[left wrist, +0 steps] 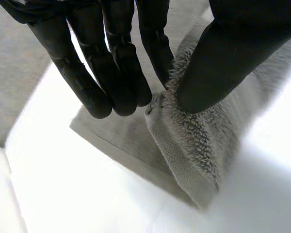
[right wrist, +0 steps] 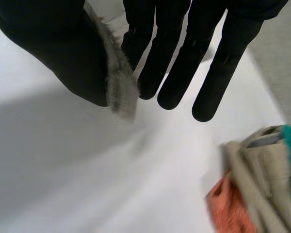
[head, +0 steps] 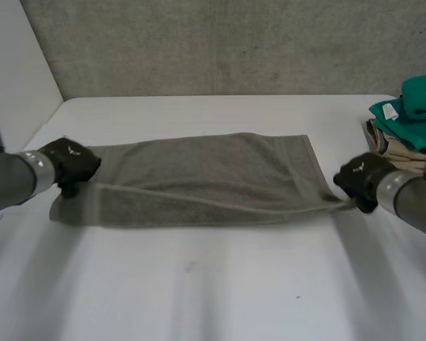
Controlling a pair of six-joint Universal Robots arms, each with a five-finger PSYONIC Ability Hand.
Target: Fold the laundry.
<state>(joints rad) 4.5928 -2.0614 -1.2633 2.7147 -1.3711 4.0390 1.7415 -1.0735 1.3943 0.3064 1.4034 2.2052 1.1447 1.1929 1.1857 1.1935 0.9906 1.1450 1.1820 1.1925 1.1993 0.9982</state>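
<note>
A grey towel (head: 206, 177) lies lengthwise across the table (head: 213, 298), folded, with a raised near layer stretched between both hands. My left hand (head: 71, 162) is at the towel's left end. In the left wrist view its fingers (left wrist: 111, 63) and thumb pinch a corner of the towel (left wrist: 194, 141) just above the table. My right hand (head: 362, 181) is at the towel's near right corner. In the right wrist view a thin strip of towel edge (right wrist: 119, 82) is held between its thumb and fingers (right wrist: 184, 48).
A pile of clothes (head: 405, 121), green on top with beige beneath, sits at the table's right edge beside my right arm. In the right wrist view it shows as beige and orange cloth (right wrist: 252, 189). A grey wall stands behind the table.
</note>
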